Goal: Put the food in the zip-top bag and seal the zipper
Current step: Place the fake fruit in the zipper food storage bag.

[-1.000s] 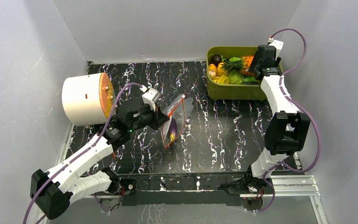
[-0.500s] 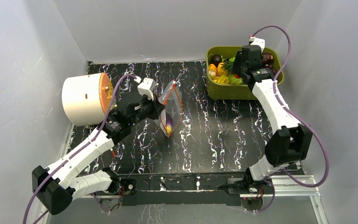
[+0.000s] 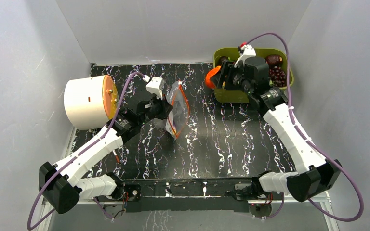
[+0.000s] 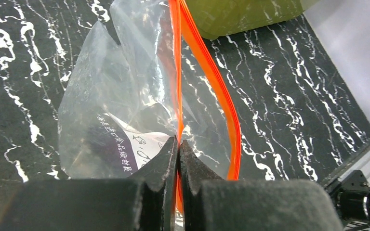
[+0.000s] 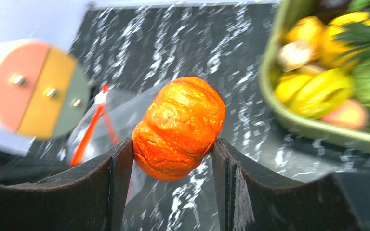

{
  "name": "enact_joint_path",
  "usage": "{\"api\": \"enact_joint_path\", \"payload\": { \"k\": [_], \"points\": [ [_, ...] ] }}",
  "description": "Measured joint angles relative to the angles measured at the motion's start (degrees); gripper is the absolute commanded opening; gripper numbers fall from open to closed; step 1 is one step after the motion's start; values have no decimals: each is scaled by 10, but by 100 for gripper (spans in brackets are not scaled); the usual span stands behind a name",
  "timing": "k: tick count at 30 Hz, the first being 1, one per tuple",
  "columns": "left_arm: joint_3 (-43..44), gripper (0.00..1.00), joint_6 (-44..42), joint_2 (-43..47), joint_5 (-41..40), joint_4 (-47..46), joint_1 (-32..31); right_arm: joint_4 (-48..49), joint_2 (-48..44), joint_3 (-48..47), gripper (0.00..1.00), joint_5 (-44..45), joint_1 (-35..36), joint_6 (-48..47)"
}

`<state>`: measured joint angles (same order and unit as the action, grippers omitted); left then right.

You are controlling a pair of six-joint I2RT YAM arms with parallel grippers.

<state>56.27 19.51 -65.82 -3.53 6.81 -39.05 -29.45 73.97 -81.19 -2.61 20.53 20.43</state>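
Note:
The clear zip-top bag stands on the black table left of centre, its mouth up. My left gripper is shut on one side of the orange-red zipper and holds the mouth apart; the other strip bows away. My right gripper is shut on the orange-red round piece, in the air beside the olive bin's left end, right of the bag. Yellow pepper, maroon fruit and grapes lie in the bin.
The olive-green bin stands at the back right, with several more toy foods in it. A white cylinder with an orange face lies at the left, close behind my left arm. Grey walls close in the back and both sides.
My right gripper has lifted the orange-red piece out of the bin and swung left toward the bag. My left gripper has kept the bag upright and shifted it slightly back.

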Motion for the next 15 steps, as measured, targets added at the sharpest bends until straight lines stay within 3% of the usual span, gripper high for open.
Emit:
{"api": "enact_joint_path", "payload": {
  "k": [9,15],
  "points": [
    [0,0,41,-5,32,-9,0,106,-56,164,29,-212,32,91],
    [-1,0,61,-5,59,-28,0,155,-60,211,31,-250,90,139]
  ]
}}
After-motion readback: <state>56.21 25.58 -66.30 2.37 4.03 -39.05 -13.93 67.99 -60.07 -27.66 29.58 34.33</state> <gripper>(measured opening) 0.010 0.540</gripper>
